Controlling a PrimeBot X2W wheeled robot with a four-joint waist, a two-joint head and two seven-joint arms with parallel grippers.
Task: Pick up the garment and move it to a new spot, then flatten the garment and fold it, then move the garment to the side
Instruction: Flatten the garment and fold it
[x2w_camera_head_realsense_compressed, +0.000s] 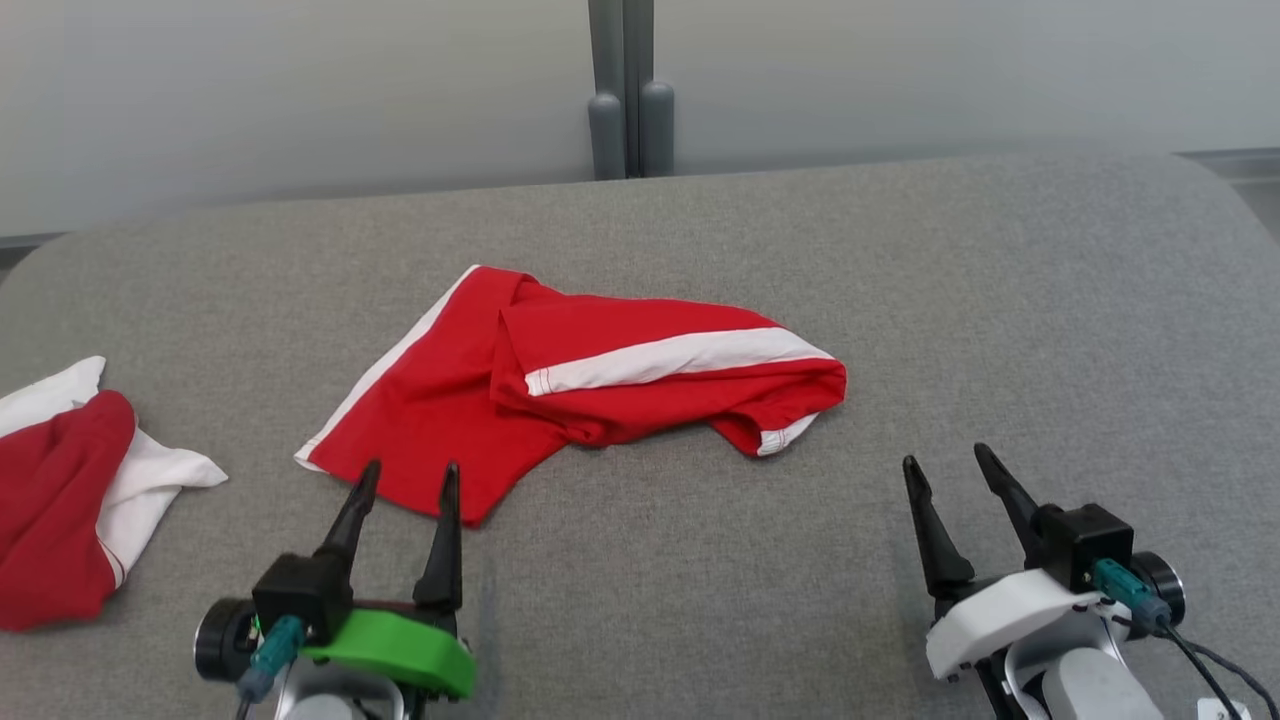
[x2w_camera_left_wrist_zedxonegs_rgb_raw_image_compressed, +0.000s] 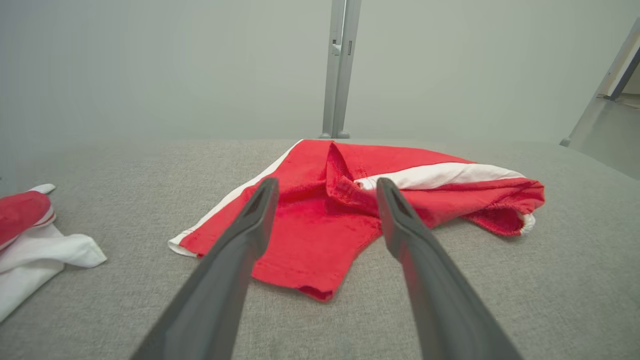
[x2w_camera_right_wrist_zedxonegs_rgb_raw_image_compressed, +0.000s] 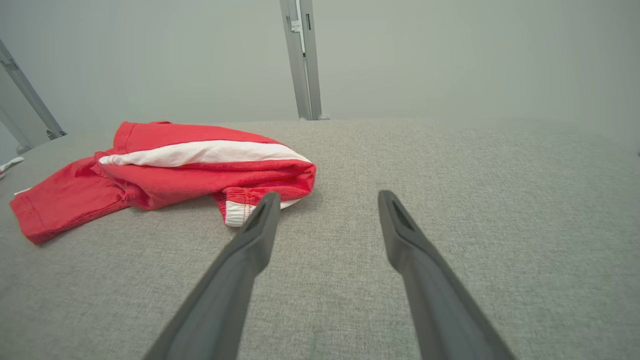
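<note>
The left gripper (x2w_camera_head_realsense_compressed: 412, 467) has two long, dark, tapering fingers (x2w_camera_head_realsense_compressed: 350, 515) on a black block (x2w_camera_head_realsense_compressed: 300, 595), set over a bright green cover (x2w_camera_head_realsense_compressed: 400, 650). A teal plug (x2w_camera_head_realsense_compressed: 275, 645) and a round black cap (x2w_camera_head_realsense_compressed: 218, 640) sit at its side. The right gripper (x2w_camera_head_realsense_compressed: 946, 456) is built alike, with a white cover (x2w_camera_head_realsense_compressed: 1000, 610) and a thin black cable (x2w_camera_head_realsense_compressed: 1200, 660). The inner face of each finger is grooved near the tip.

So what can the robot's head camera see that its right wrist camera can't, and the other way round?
Head view extras: the left hand, open, with its green cover, pointing at the near corner of the red garment, and most of a second red and white cloth at the left.
Right wrist view extras: a slanted metal bar at its far left.
Both share: the red garment with its white stripe, crumpled on the grey padded surface, the upright post behind, and the open right hand.
</note>
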